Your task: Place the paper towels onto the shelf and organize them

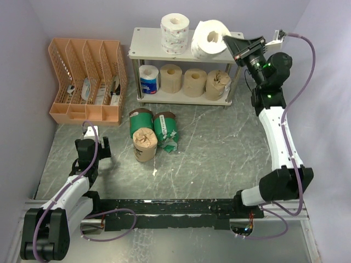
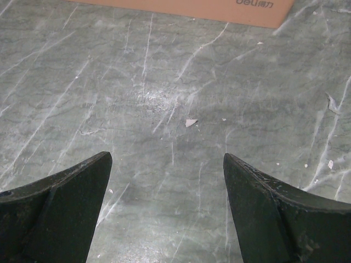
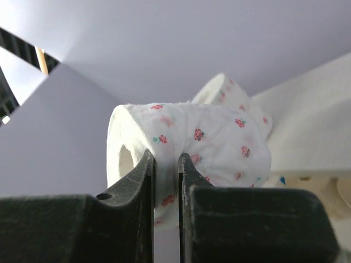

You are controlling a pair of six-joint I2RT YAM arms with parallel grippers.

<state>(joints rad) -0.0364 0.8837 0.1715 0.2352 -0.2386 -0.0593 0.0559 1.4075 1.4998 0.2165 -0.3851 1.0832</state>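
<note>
Left gripper [image 2: 167, 164] at near left, low over the table [image 1: 219, 159]: jaws spread wide, nothing between them. Its wrist view shows only marbled grey-green surface, one small paper scrap [image 2: 190, 123], and the base edge of the orange organizer [image 2: 219, 10] at the top.

Mid-table, three paper towels lie loose in a cluster:
- tan roll [image 1: 145, 144], nearest, touching the roll behind it
- green roll [image 1: 141, 119] with a dark band, behind the tan one
- second green roll [image 1: 165, 130], just to the right, wrapper torn at its near end

Far left: the organizer stands against the wall, small items in its slots, too small to identify.

Far centre: shelf [image 1: 145, 43], two off-white boards on metal posts.
- Lower board, left to right in a row: blue-and-white roll [image 1: 148, 79], plain tan roll [image 1: 170, 78], second plain tan roll [image 1: 194, 82], brown-paper roll [image 1: 218, 85].
- Upper board: white patterned roll [image 1: 174, 33], upright, about mid-board.

Right gripper [image 3: 166, 159] reaches to the right end of the upper board, jaws clenched almost together on the paper of a white floral roll [image 3: 219, 142]. That roll is tipped, core hole facing mostly up. Cannot tell whether it touches the board.
</note>
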